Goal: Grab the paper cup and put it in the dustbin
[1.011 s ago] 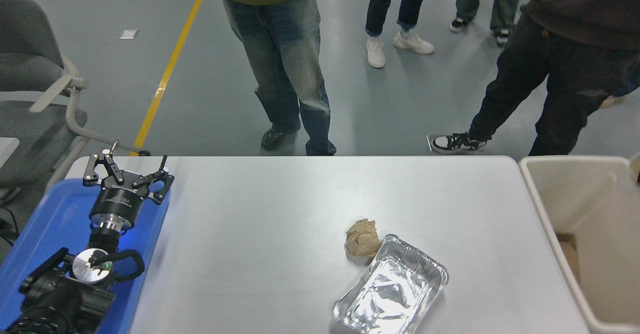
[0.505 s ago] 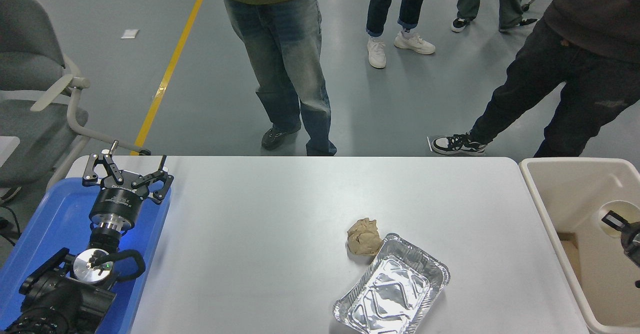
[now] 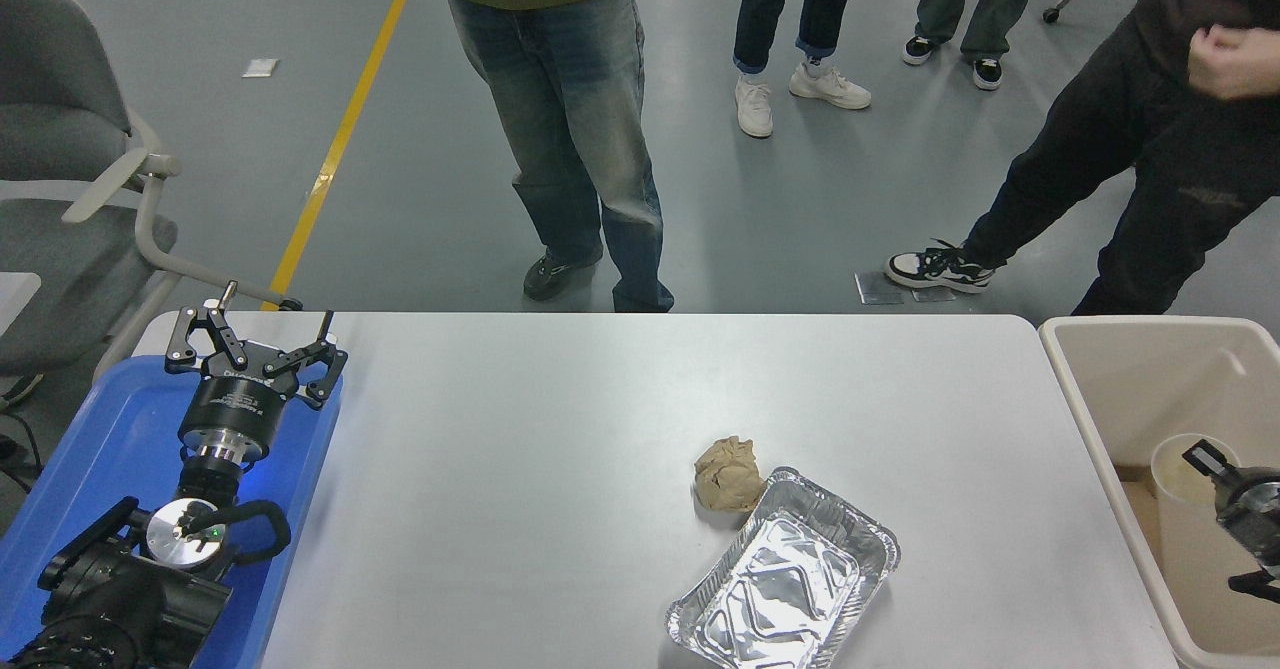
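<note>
Far left: grey chair (image 3: 60, 149) on the floor beside the table's left end. Below it a blue tray (image 3: 90, 469) at the table's left edge, w/ the left arm parked over it; left gripper (image 3: 258, 334) pointing away from the camera, fingers spread wide, nothing between them.

White table (image 3: 560, 419) runs across the middle. Right of centre: crumpled brown paper ball (image 3: 727, 475) touching the far-left corner of a foil tray (image 3: 783, 583), which sits tilted near the table's near edge.

Beyond the far edge, people standing on the grey floor: one in faded jeans (image 3: 575, 119) at centre, one in white sneakers (image 3: 752, 106) further back, another pair of legs behind, and one in black trousers (image 3: 1090, 179) at right, fist raised at the top right corner.

Far right: dustbin (image 3: 1075, 389), just off the table's right end. Inside its opening the paper cup (image 3: 1180, 469), upright, cream inside showing, against the bin's left inner wall. Right gripper (image 3: 1235, 524) comes in from the right edge, partly cut off; one finger (image 3: 1205, 457) over the cup's right rim, the other lower down near the edge of view. Grip opening to let go of the cup, cup w/in the bin, just left of the gripper body.
</note>
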Tool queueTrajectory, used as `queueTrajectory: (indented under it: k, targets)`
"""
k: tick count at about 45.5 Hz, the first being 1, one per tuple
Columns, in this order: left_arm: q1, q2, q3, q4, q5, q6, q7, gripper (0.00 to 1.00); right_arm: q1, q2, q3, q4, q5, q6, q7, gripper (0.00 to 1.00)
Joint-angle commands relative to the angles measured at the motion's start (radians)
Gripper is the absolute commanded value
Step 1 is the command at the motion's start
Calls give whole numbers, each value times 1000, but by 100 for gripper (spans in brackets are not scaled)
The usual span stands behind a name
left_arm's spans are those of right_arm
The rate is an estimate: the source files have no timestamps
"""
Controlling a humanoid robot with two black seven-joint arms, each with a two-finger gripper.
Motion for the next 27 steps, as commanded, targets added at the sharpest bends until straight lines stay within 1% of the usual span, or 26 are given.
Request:
queueTrajectory:
  k: [1,7,11,18,27]
  targets:
    - [-2,0,0,-2,1,0,0,99,98,-49,-63,114,-10,5,6,100]
    - [0,0,2,-2,1,0,2,99,363,-231,-268,424,-12,4,9,100]
    - [0,0,0,0,1,0,2,99,569,-259,-420,564,-38,4,12,100]
    - [0,0,2,-2,1,0,2,99,888,-229,-647,733,-110,51,54,100]
    - [0,0,2,0,1,0,2,99,1181,-49,-870,952,-139,153,63,100]
